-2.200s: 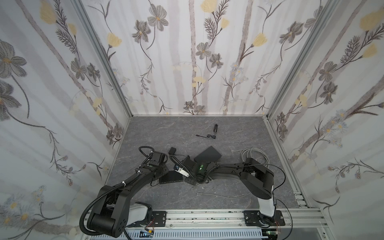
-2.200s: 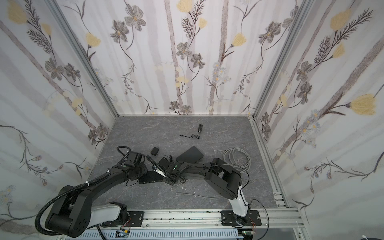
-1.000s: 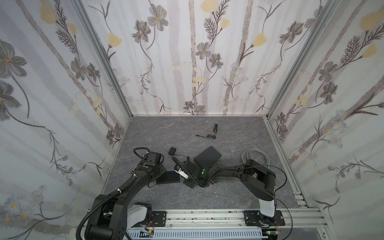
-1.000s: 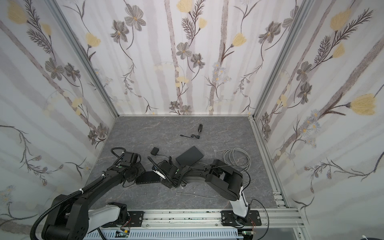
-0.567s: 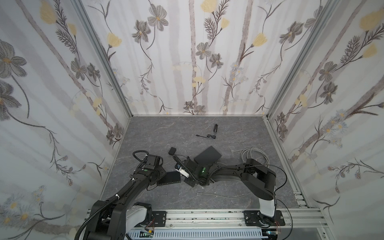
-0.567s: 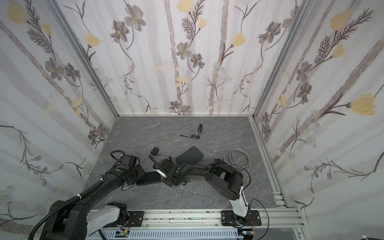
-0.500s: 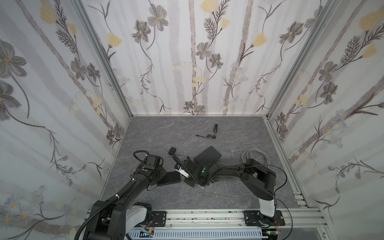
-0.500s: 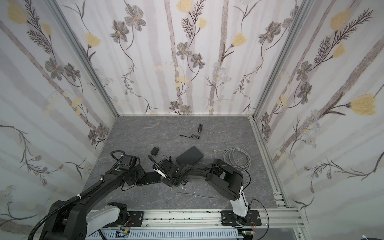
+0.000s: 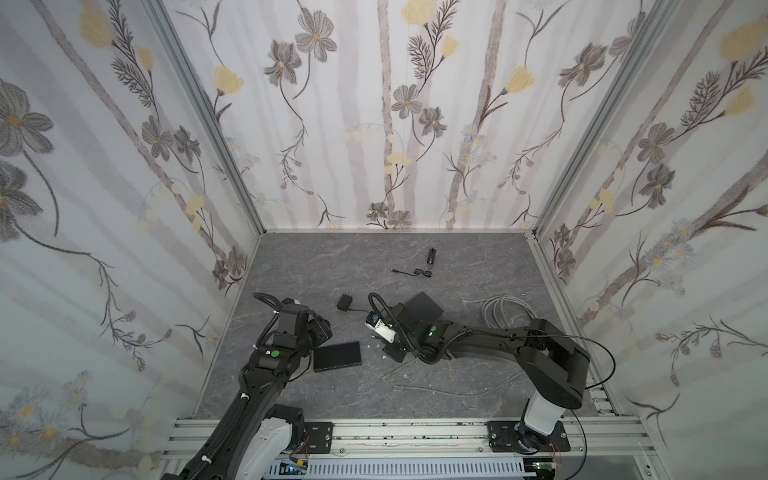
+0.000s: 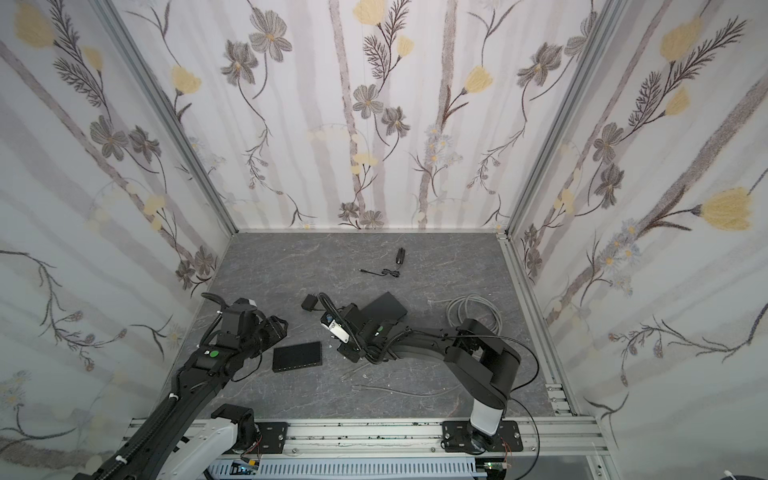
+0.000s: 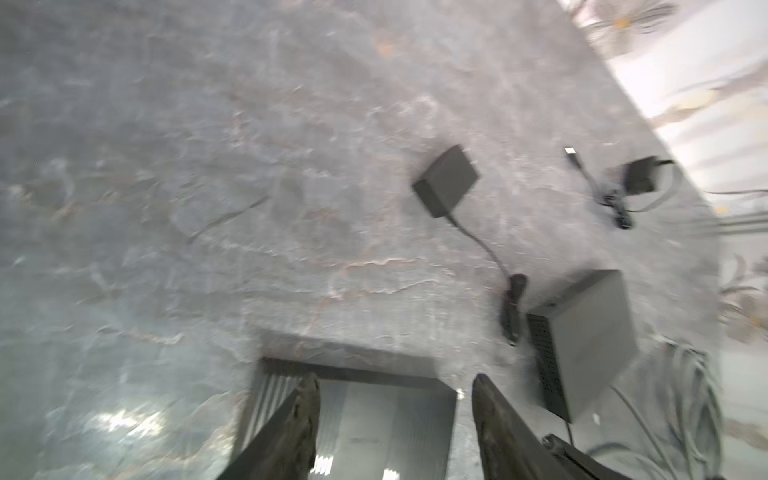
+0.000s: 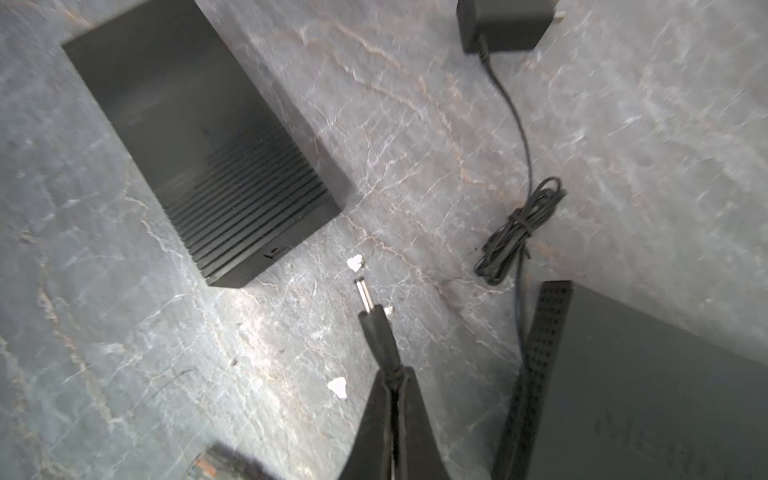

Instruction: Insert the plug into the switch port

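The switch (image 9: 336, 356) lies flat, long axis running across both top views, left of my right pincer (image 12: 392, 376); its near short end faces that pincer. My left pincer (image 11: 395, 380) hovers over the switch's other end, jaws apart, gripping nothing. My right pincer is clamped on the plug (image 12: 376, 322) and is the nearer arm. The plug tip sits short of the port (image 12: 276, 252), aimed slightly to its side; needs re-aiming, I'd judge.
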You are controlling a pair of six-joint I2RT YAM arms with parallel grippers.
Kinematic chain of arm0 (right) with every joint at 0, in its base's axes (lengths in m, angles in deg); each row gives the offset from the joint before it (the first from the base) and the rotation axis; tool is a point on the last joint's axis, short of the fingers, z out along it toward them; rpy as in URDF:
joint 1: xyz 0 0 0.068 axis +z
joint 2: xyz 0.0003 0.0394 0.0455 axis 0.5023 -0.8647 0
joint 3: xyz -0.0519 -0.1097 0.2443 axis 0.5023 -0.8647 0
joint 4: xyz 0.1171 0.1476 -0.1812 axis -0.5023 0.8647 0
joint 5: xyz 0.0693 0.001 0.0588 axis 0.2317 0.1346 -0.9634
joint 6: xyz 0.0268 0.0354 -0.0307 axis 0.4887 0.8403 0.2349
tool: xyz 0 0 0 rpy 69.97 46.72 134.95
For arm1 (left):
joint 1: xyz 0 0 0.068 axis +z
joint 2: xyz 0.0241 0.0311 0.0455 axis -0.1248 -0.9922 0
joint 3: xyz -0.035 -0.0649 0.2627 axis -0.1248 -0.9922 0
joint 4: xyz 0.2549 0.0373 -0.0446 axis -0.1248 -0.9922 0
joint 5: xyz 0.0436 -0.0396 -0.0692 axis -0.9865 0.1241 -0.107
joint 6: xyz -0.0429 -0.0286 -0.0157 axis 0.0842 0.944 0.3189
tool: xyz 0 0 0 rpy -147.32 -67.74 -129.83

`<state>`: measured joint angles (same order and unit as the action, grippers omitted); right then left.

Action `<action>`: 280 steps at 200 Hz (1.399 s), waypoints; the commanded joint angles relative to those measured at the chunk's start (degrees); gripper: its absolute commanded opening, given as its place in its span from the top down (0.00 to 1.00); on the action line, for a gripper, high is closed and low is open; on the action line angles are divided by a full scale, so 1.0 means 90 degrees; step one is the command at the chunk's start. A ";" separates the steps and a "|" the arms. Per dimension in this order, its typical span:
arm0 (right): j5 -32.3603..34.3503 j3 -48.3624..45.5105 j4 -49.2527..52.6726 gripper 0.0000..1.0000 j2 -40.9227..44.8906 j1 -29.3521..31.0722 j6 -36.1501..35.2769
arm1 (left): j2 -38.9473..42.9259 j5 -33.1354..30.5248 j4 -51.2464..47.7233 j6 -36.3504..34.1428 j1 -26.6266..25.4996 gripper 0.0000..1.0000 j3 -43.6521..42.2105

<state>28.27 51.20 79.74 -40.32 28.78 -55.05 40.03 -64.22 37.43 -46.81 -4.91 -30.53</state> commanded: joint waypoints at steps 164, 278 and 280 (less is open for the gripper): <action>-0.0199 -0.0830 0.0487 1.00 0.1653 0.0043 -0.1464 | -0.0058 0.3065 0.4933 -0.4868 -0.2796 0.57 -0.1812; -0.0255 -0.1345 0.0303 1.00 0.2589 0.0317 -0.1645 | -0.0288 0.2878 0.4117 -0.5244 -0.2848 0.61 -0.1683; -0.0252 -0.1347 0.0308 1.00 0.2596 0.0324 -0.1650 | -0.0294 0.2867 0.4123 -0.5247 -0.2850 0.61 -0.1678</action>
<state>27.20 39.51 84.40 -18.05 31.60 -68.74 37.94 -37.14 74.65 -93.23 -30.54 -46.23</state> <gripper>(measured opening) 0.049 0.354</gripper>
